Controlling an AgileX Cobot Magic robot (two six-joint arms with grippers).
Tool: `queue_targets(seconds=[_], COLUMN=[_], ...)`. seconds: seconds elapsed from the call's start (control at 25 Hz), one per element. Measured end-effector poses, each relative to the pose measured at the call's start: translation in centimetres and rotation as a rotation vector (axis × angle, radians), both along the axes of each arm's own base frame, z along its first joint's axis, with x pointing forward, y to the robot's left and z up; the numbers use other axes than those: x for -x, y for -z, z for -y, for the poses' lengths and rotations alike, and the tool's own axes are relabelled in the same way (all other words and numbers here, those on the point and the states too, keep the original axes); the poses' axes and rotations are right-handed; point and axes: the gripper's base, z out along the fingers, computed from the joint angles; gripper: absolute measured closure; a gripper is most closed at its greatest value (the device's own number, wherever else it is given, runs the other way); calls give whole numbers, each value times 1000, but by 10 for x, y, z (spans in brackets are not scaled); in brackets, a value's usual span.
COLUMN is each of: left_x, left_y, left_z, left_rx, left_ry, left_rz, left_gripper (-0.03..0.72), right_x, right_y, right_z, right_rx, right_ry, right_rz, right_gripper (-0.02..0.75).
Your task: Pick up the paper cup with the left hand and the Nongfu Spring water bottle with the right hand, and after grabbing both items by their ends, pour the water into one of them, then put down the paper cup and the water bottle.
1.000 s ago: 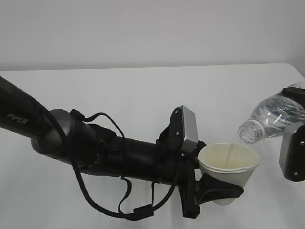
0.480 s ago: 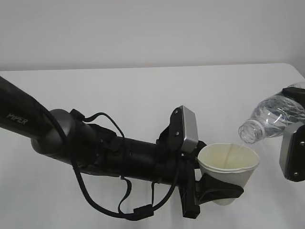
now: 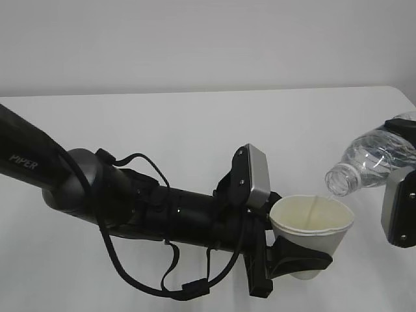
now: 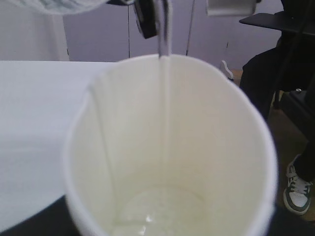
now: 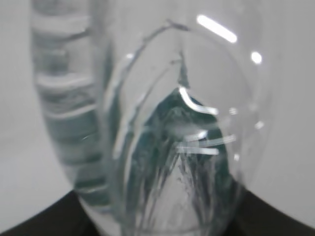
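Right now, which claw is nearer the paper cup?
Left. The left claw grips the paper cup around its lower body. The right claw holds the tilted water bottle off to the cup's right, only the bottle's mouth above the rim.

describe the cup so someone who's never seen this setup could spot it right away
Follow the long black arm across the white table from the left to its gripper. The small white paper cup sits clamped there, upright, off the table. Unlike the clear tilted bottle beside it, it is opaque and cream inside, with a thin stream of water running in.
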Motion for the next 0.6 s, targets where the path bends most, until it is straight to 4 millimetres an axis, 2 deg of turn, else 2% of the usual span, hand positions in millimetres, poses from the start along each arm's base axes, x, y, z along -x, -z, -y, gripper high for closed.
queue_targets(seconds=[0.6], left_x=[-1], left_y=[1], left_z=[0], left_rx=[-8], left_ry=[-6], left_rz=[1], left_gripper=[301], right_x=[0], right_y=[-1], right_z=[0], right_rx=[-1], right_ry=[0], right_rz=[8], right_gripper=[382])
